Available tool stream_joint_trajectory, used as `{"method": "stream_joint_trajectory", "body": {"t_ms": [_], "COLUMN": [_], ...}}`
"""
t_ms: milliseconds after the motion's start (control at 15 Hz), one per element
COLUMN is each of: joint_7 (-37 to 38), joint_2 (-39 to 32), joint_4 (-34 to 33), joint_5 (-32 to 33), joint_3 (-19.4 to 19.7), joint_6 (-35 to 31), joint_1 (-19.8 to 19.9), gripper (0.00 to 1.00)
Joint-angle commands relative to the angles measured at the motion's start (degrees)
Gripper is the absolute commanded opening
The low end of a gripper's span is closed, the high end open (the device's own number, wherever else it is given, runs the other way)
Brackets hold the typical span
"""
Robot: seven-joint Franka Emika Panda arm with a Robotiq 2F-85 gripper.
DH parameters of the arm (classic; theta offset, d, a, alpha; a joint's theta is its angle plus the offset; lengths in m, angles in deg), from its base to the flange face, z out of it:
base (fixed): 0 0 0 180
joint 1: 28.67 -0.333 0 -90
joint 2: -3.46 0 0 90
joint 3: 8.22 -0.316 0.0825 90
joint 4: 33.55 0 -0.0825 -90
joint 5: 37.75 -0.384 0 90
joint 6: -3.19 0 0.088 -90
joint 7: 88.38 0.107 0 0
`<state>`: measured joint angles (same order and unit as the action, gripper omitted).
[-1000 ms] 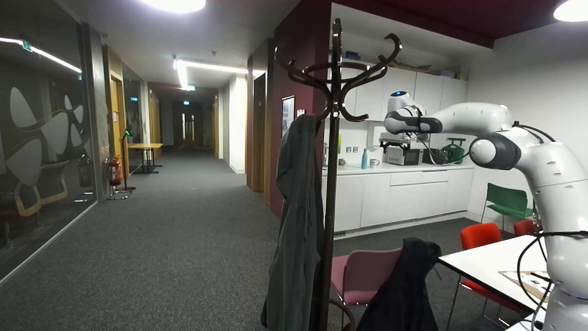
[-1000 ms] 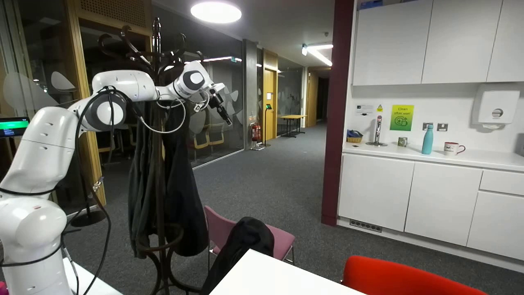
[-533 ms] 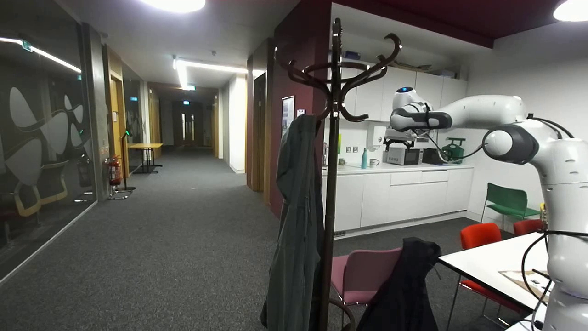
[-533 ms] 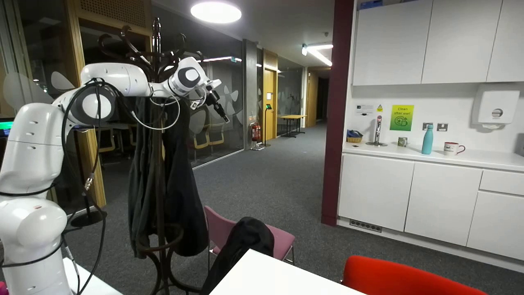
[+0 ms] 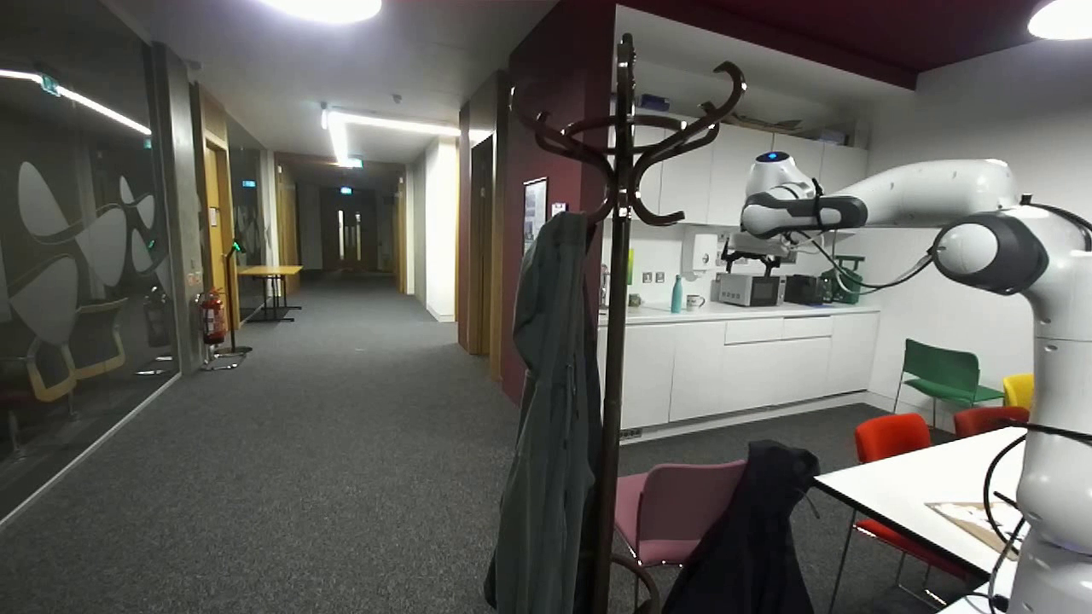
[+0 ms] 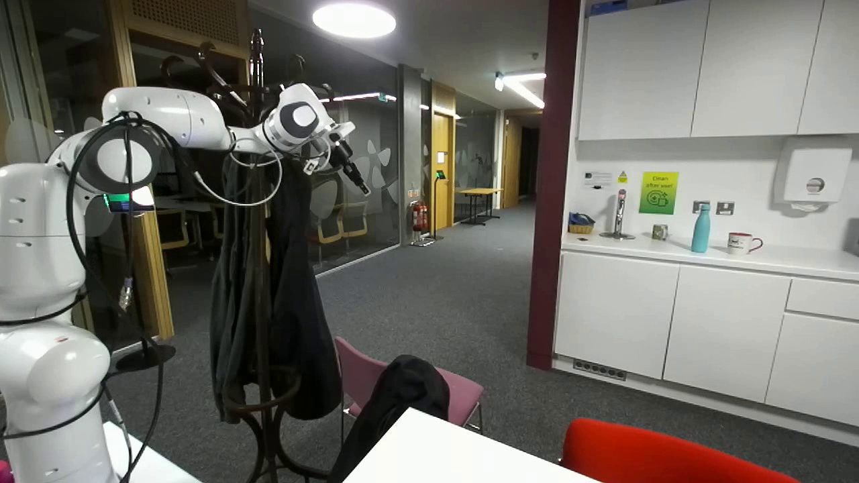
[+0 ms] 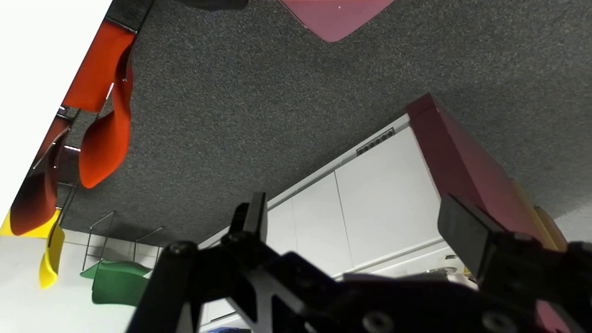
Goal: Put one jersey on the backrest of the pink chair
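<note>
A long black jersey (image 5: 759, 520) hangs over one end of the backrest of the pink chair (image 5: 691, 512). In an exterior view the jersey (image 6: 409, 389) shows between the pink chair (image 6: 362, 376) and the white table. Another long black garment (image 6: 295, 322) hangs on the coat stand, beside a greyer long coat (image 5: 546, 409). My gripper (image 5: 749, 263) is open, empty and high above the floor, apart from the chair and garments. It also shows in an exterior view (image 6: 364, 190). In the wrist view its fingers (image 7: 356, 219) are wide apart; the pink seat (image 7: 337, 21) is at the top edge.
The dark coat stand (image 5: 616, 341) rises beside the pink chair. A white table (image 5: 930, 477) with red chairs (image 5: 893, 437) stands near the arm base. The kitchen counter (image 5: 742, 313) behind holds a microwave (image 5: 751, 290), a teal bottle (image 5: 676, 294) and mugs.
My arm and gripper have drawn back, to the right in an exterior view and left and slightly up in an exterior view. The elbow has risen. The garments and chair have not moved.
</note>
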<state>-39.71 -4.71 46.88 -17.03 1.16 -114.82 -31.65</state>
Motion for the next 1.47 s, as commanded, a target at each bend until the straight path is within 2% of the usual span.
{"method": "stream_joint_trajectory", "body": {"t_ms": [0, 333, 400, 667, 1400], "joint_7": [-0.83, -0.46, -0.68, -1.12, -6.18], "joint_2": [7.17, 12.61, 13.48, 17.87, 28.49], "joint_4": [8.44, 13.98, 14.75, 19.07, 30.51], "joint_5": [0.92, 1.05, 0.80, 0.44, -2.01], "joint_3": [-0.03, 0.05, -2.24, -3.50, -6.79], "joint_6": [-3.78, -4.03, -3.88, -3.73, -3.07], "joint_1": [-0.02, 0.04, 2.43, 4.09, 6.42], "gripper": [1.00, 1.00, 1.00, 1.00, 1.00]}}
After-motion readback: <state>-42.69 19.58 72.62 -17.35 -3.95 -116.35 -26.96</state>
